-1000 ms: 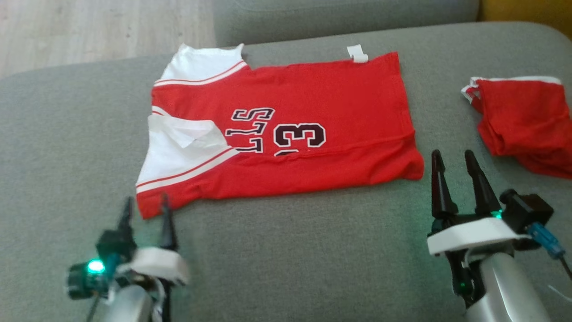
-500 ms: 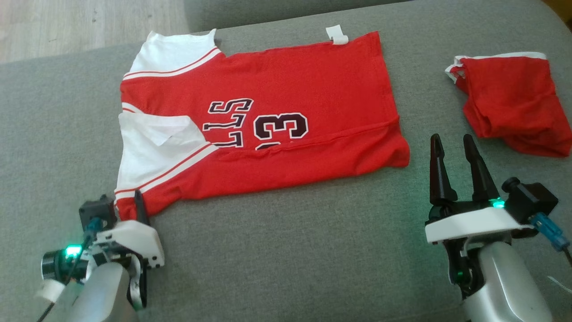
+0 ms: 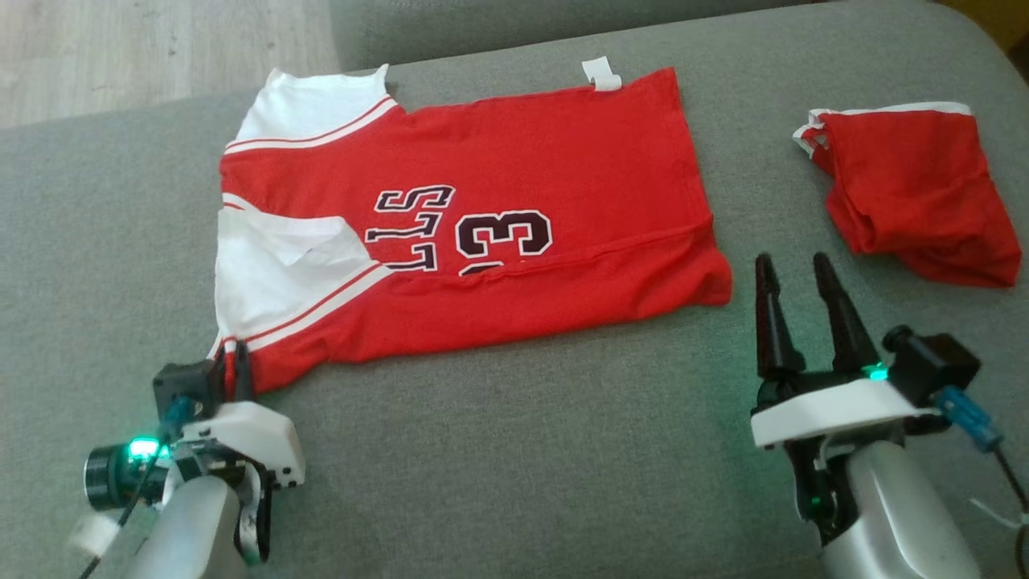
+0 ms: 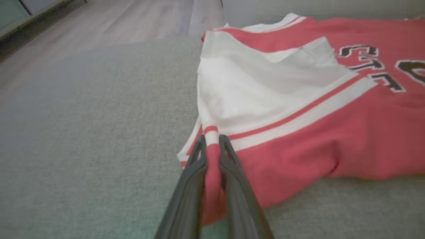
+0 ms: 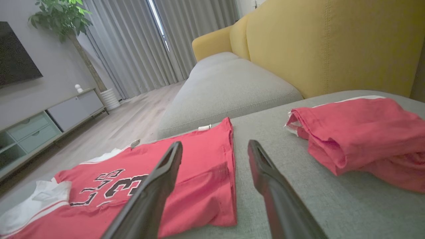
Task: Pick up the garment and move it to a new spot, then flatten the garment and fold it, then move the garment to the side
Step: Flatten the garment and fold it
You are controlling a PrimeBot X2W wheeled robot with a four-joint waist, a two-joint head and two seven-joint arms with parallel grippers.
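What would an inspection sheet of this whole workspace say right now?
Surface: grey sofa cushion, bare around the clothes.
Job's things: red jersey, lying flat, partly folded, printed side up.
Clutter: bundled red garment to the right, apart from the jersey.
Grippers: left gripper fingers pinch the jersey's near left corner; right gripper open, holding nothing.
Cables: blue-plugged cable at the right wrist.
Surroundings: wooden floor, yellow backrest, curtains, potted plant.

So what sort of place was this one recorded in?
Most likely a home living room: the work surface is a grey sofa seat with a yellow backrest, and beyond it are a TV, a low cabinet and long curtains.
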